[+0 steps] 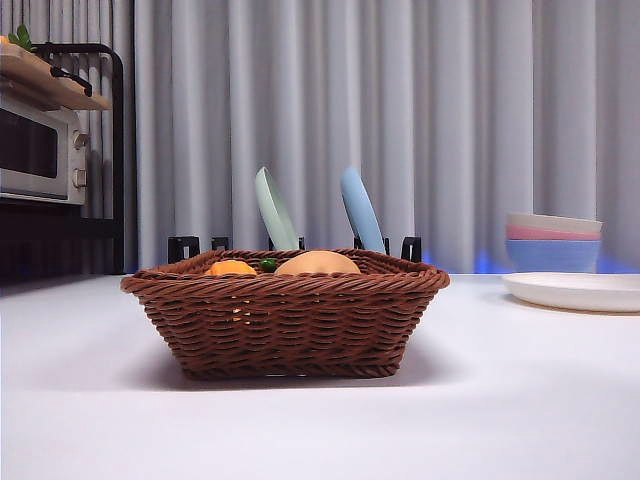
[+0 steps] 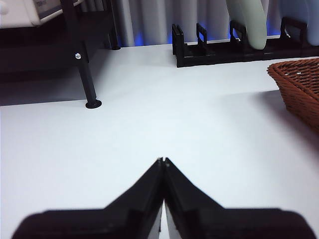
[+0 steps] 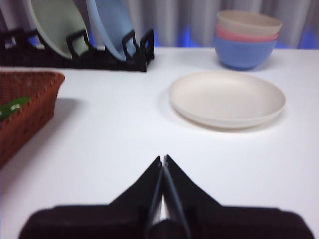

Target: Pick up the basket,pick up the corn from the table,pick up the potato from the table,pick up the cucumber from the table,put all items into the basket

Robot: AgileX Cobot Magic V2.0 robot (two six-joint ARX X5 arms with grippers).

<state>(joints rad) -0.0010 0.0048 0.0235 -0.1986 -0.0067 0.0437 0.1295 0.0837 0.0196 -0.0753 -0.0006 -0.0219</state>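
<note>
Three items lie flat inside the basket (image 1: 285,325).

Basket (image 1: 285,320) wall hides most of corn (image 1: 232,268), cucumber (image 1: 268,264), potato (image 1: 317,263).

No text, label, brand, number or sign can be read anywhere.

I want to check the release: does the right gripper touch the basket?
Apart. In the right wrist view, bare white table lies between the shut right gripper and the basket.
</note>
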